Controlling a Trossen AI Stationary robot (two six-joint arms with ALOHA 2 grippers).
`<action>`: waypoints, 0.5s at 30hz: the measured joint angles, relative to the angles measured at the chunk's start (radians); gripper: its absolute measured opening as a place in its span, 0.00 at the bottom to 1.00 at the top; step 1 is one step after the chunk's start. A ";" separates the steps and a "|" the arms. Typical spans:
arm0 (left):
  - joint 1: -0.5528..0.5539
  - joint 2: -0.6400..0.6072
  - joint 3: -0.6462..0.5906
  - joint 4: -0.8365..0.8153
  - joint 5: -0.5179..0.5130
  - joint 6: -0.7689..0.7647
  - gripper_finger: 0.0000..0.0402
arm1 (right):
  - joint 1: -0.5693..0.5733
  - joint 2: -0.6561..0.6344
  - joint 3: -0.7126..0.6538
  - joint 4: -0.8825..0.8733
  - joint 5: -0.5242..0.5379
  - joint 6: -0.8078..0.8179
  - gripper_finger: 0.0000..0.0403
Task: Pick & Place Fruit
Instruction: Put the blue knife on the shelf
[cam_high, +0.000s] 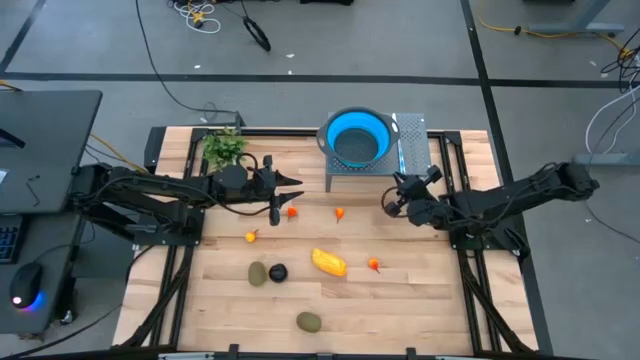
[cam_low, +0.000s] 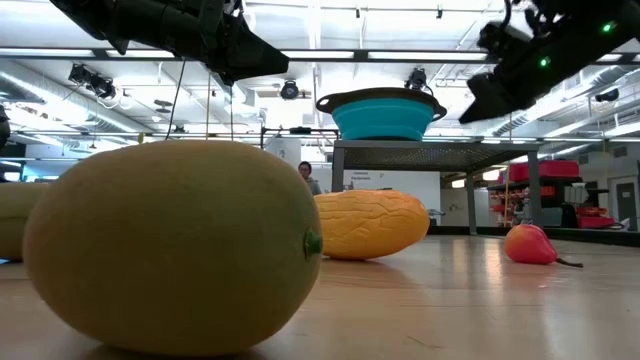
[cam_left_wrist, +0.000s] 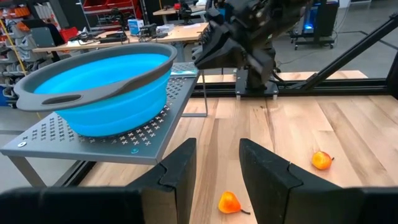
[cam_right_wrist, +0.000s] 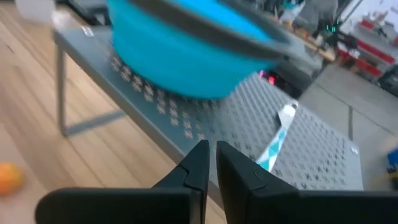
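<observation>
1. Left tool (cam_high: 290, 190) hangs above the counter (cam_high: 420, 300), beside the leafy sprig (cam_high: 224, 147). Its fingers (cam_left_wrist: 180, 168) stand slightly spread with nothing between them.
2. Right tool (cam_high: 390, 203) hangs just off the corner of the perforated grey stand (cam_high: 345, 180). Its fingers (cam_right_wrist: 198, 163) are nearly pressed together, holding nothing.
3. A blue bowl (cam_high: 358, 137) sits on the stand, with a pale striped strip (cam_right_wrist: 278, 138) lying on the stand beside it.
4. Fruit all lies on the counter: the elongated yellow-orange piece (cam_high: 329, 262) near the middle, one olive oval (cam_high: 258, 273) touching the blackish round (cam_high: 278, 272), and the other oval (cam_high: 309, 321) near the front edge.
5. Small orange-red pieces (cam_high: 340, 213) lie scattered; one (cam_high: 291, 212) is just below the left tool.
</observation>
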 joint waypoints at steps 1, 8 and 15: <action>0.000 0.000 0.000 -0.001 0.000 0.000 0.32 | 0.019 -0.004 0.000 0.020 0.014 -0.014 0.09; 0.000 0.000 0.000 -0.014 0.000 0.000 0.32 | 0.185 -0.079 0.000 0.093 0.214 -0.003 0.09; 0.000 0.000 0.000 -0.016 0.000 -0.003 0.32 | 0.319 -0.131 0.000 0.093 0.361 0.024 0.09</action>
